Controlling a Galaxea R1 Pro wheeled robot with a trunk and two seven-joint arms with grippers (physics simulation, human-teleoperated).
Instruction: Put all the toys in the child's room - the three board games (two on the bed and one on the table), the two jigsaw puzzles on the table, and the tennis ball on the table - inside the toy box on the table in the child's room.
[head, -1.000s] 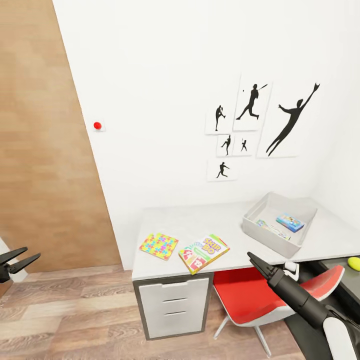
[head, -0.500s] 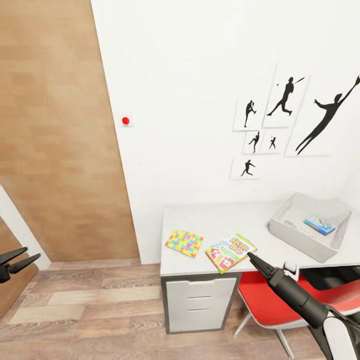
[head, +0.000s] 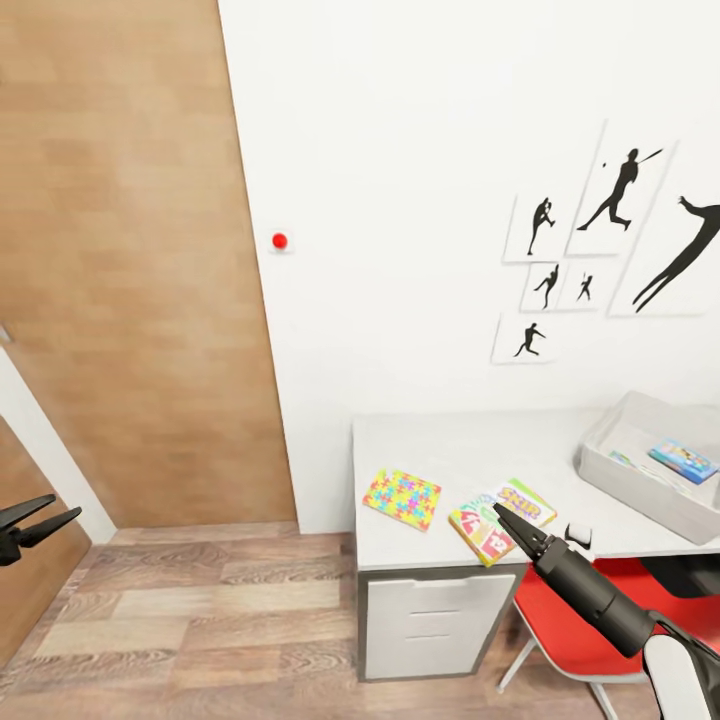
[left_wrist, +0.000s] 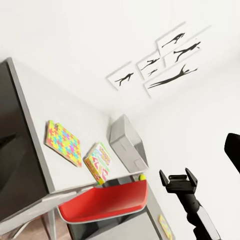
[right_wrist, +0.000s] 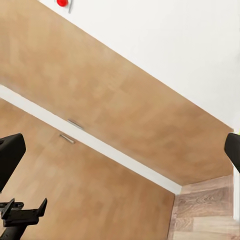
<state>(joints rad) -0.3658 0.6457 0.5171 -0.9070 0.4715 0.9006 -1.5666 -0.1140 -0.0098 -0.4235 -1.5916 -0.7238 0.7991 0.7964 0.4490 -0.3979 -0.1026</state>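
Note:
The table (head: 450, 445) stands against the white wall at the right. On its near end lie a jigsaw puzzle (head: 402, 498) (left_wrist: 62, 142) and the green-purple SKIP-BO board game (head: 500, 518) (left_wrist: 98, 162). The grey toy box (head: 640, 488) (left_wrist: 127, 145) sits further right, with a small blue board game (head: 682, 460) inside. A tennis ball (left_wrist: 142, 176) peeks out past the chair. My right gripper (head: 497, 510) (left_wrist: 177, 177) hangs open in front of the SKIP-BO box, holding nothing. My left gripper (head: 65, 505) (right_wrist: 22, 207) is open over the floor, far left. The bed is out of view.
A red chair (head: 570, 620) is tucked under the table beside white drawers (head: 440, 620). A brown wooden door (head: 130, 300) fills the left. Baseball silhouette posters (head: 600, 240) hang above the table. Wood-plank floor (head: 200, 610) lies open between me and the table.
The whole view has swung left, so the table and toy box now sit further right in the picture. Both arms keep the same pose in the view.

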